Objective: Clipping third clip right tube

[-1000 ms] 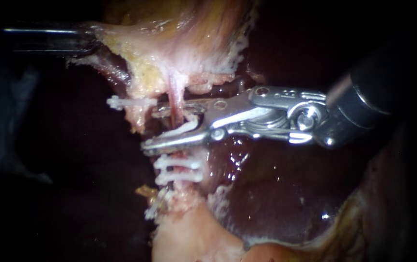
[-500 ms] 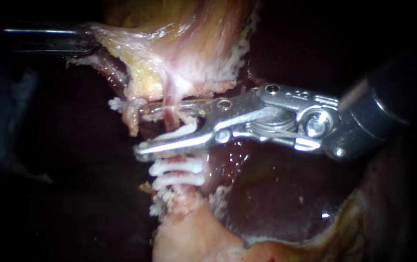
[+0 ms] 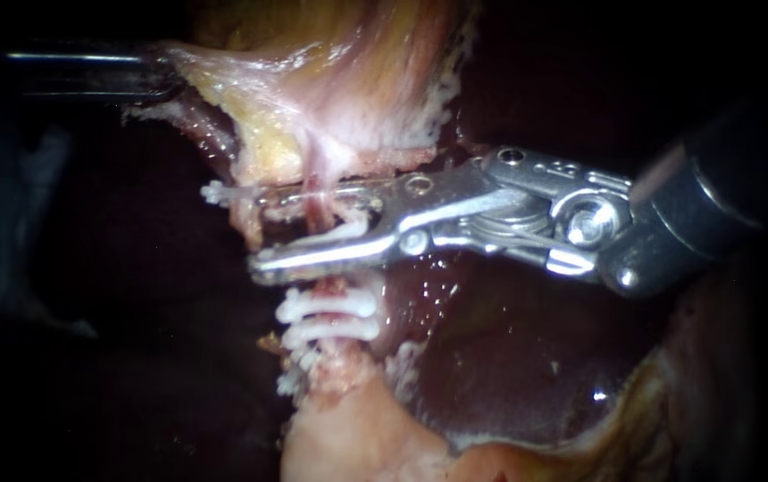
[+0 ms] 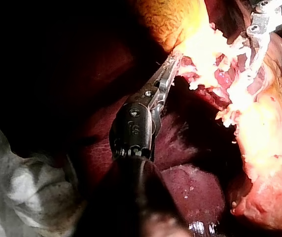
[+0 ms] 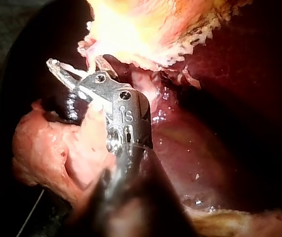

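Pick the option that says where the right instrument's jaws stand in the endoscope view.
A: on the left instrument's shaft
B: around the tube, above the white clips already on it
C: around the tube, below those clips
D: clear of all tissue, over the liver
B: the right instrument holds a new clip in its jaws across the tube, and the set clips lie just below its lower jaw.

Place logged: surgical bench | glossy dark-red liver [image 3: 509, 357] laid out under close light | slender silver hinged-jaw metal instrument [image 3: 257, 230] seen over it | white ribbed plastic clips [image 3: 326, 306] seen | crumpled grey cloth [image 4: 27, 187] seen alongside
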`<state>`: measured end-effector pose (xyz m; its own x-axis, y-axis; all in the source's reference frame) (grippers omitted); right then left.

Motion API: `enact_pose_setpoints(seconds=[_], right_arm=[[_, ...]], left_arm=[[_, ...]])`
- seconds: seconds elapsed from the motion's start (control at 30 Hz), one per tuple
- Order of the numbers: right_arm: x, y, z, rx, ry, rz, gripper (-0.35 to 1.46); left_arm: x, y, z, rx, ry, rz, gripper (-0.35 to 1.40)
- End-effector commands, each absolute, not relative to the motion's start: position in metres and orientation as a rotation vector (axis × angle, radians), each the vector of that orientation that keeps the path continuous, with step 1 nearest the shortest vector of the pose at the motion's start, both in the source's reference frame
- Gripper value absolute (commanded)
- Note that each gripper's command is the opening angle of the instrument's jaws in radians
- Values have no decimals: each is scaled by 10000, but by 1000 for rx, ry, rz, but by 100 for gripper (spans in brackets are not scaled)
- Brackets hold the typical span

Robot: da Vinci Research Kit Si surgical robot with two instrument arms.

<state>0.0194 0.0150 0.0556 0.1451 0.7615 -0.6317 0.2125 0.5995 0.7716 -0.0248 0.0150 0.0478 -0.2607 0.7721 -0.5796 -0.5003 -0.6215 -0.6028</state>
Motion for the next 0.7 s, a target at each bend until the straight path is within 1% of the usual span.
enact_pose_setpoints(seconds=[0.03, 0.33, 0.53, 0.57, 0.6, 0.7], right_arm=[[194, 149, 558, 894, 1406, 482, 27], [192, 150, 563, 894, 1401, 488, 3], [192, 150, 563, 898, 1370, 495, -22], [191, 150, 563, 895, 1367, 496, -31], [190, 150, 563, 897, 1356, 501, -35], [188, 150, 564, 871, 1345, 532, -35]], left_arm=[[-248, 150, 478, -1136, -380, 1964, -35], [-248, 150, 478, -1136, -380, 1964, -35], [-248, 150, 478, -1136, -380, 1964, -35], [-248, 150, 478, -1136, -380, 1964, -35], [-248, 150, 478, -1136, -380, 1964, -35], [-248, 150, 478, -1136, -380, 1964, -35]])
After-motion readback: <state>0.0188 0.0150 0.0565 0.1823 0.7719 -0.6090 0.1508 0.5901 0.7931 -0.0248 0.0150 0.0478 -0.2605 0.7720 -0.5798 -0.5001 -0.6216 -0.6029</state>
